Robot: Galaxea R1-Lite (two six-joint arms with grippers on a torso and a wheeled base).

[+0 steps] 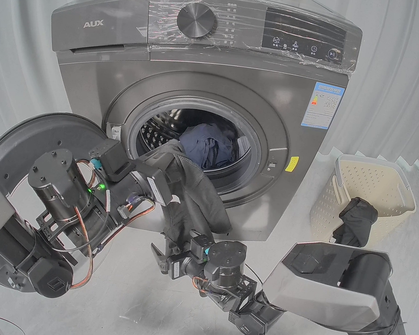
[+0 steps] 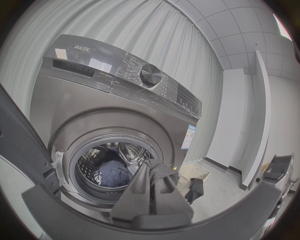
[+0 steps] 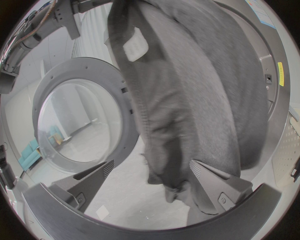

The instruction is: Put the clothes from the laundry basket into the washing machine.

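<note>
A pale grey, smooth floor carries everything. Nearest, the right pincer sits low before the machine. Its fingers are spread wide, and the bottom hem of a dark grey garment hangs down between them, lying against one finger. The garment is a soft, matte knit with a stitched hem and a small white tag. It falls in long folds from the left pincer, which is pressed together on its upper edge just in front of the drum mouth. To the left, the round, glass-centred door stands swung open. The washing machine is grey brushed metal, its control panel under crinkled clear film. Inside the perforated steel drum lies a crumpled navy garment. To the right, a cream perforated plastic laundry basket stands beside the machine, with a black garment draped over its near rim. Pale pleated curtains hang behind.
</note>
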